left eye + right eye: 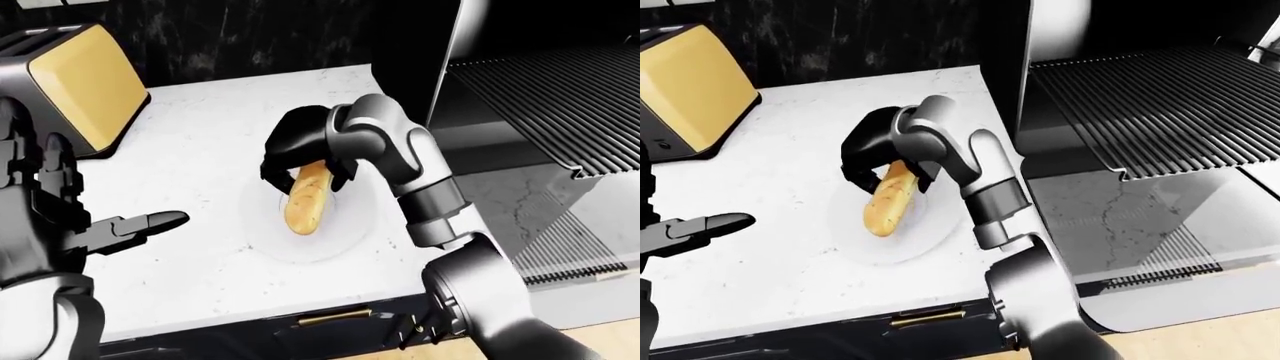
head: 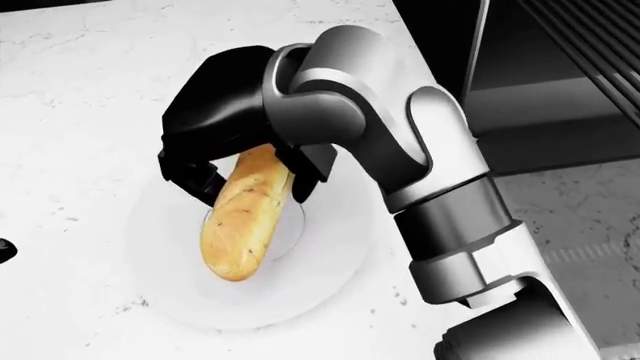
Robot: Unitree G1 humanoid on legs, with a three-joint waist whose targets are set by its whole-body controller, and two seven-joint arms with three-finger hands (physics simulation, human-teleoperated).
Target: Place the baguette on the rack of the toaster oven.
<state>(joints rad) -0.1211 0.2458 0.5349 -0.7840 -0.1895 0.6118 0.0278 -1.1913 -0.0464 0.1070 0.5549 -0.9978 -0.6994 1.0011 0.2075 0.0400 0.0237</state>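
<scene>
The robot's right hand (image 2: pixel 235 154) has its black fingers (image 2: pixel 186 178) closed round the upper end of the baguette (image 2: pixel 238 219), clamping the loaf from both sides. The baguette tilts, its gripped end raised and its lower, rounded end hanging low over the white plate (image 2: pixel 330 270); whether that end touches the plate cannot be told. The plate sits on the white marble counter (image 1: pixel 200 150), and everything else is placed from it. In the right-eye view, the toaster oven (image 1: pixel 1140 142) stands to the plate's right, door down, its ribbed rack (image 1: pixel 1150 97) exposed and well apart from the loaf. In the left-eye view, a yellow-sided toaster (image 1: pixel 75 86) stands up and to the left of the plate, at the counter's far corner. The left hand (image 1: pixel 60 217) hovers to the plate's left, fingers spread, 1 finger (image 1: pixel 140 225) stretched toward the plate and holding nothing.
</scene>
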